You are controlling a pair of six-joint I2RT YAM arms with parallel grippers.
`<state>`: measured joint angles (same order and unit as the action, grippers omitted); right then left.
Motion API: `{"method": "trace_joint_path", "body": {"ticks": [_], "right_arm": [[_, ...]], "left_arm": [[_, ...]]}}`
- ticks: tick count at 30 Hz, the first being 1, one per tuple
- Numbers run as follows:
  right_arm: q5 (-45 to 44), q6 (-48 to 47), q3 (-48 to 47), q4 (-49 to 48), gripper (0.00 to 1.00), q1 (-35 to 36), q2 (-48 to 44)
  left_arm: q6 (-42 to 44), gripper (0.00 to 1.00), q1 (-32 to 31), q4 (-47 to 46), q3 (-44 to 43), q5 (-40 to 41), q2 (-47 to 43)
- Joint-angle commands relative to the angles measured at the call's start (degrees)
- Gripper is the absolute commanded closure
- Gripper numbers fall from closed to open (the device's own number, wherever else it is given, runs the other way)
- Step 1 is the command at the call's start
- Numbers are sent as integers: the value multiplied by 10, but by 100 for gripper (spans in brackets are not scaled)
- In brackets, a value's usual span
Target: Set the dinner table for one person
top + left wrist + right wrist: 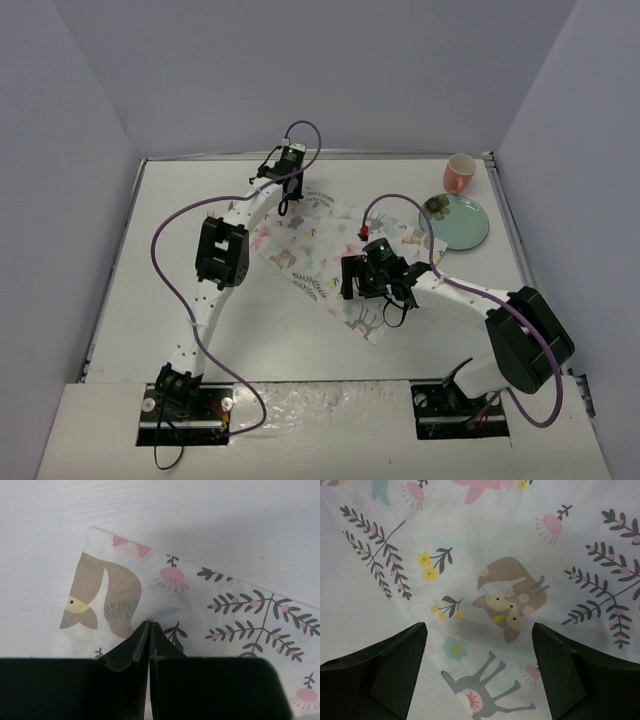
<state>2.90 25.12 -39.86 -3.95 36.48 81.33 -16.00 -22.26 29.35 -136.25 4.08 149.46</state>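
Left wrist view: your left claw [150, 626] is closed, tips down on the placemat [215, 605] near its corner. Your right claw [479, 628] hangs open over the print. The placemat lies askew mid dinner table [180, 220]; the cup [459, 173] and plate [457, 222] sit at the far right.

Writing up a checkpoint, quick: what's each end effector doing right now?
Left end effector: closed, pinching the placemat near its corner.
Right end effector: open above the placemat, holding nothing.
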Motion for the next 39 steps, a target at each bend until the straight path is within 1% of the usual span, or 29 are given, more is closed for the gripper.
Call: {"method": "trace_joint_path", "body": {"ticks": [1, 7, 10, 12, 14, 21, 24, 27, 31, 32, 34, 37, 38, 39], "right_arm": [[31, -14, -28, -15, 17, 6, 40], [49, -11, -28, 26, 19, 10, 72], [65, 1, -23, 86, 19, 12, 73], [79, 11, -13, 108, 18, 14, 67], [98, 26, 5, 125, 18, 16, 53], [122, 66, 57, 168, 18, 18, -10], [122, 73, 63, 187, 18, 18, -33], [121, 78, 64, 204, 18, 19, -53], [98, 75, 41, 213, 18, 21, -88], [83, 73, 29, 213, 18, 21, -100], [55, 70, -4, 213, 17, 22, -118], [3, 56, -55, 212, 17, 19, -115], [-19, 43, -81, 211, 17, 13, -102], [-27, 39, -97, 209, 17, 7, -97]], "left_arm": [[-4, 100, 6, -16, -18, -19, 9], [-19, 100, 8, -31, -45, -36, 30], [-31, 100, 9, -30, -57, -41, 39], [-34, 100, 10, -33, -60, -41, 43], [-37, 100, 11, -36, -64, -41, 47], [-48, 100, 16, -41, -75, -41, 56], [-48, 100, 16, -44, -76, -41, 57], [-48, 100, 16, -48, -77, -57, 55], [-46, 99, 15, -53, -76, -71, 47], [-45, 97, 15, -52, -74, -73, 38], [-41, 88, 15, -50, -65, -78, 15], [-29, 71, 15, -53, -37, -75, -36], [-23, 61, 15, -52, -23, -70, -72], [-19, 57, 15, -51, -10, -65, -97]]}}
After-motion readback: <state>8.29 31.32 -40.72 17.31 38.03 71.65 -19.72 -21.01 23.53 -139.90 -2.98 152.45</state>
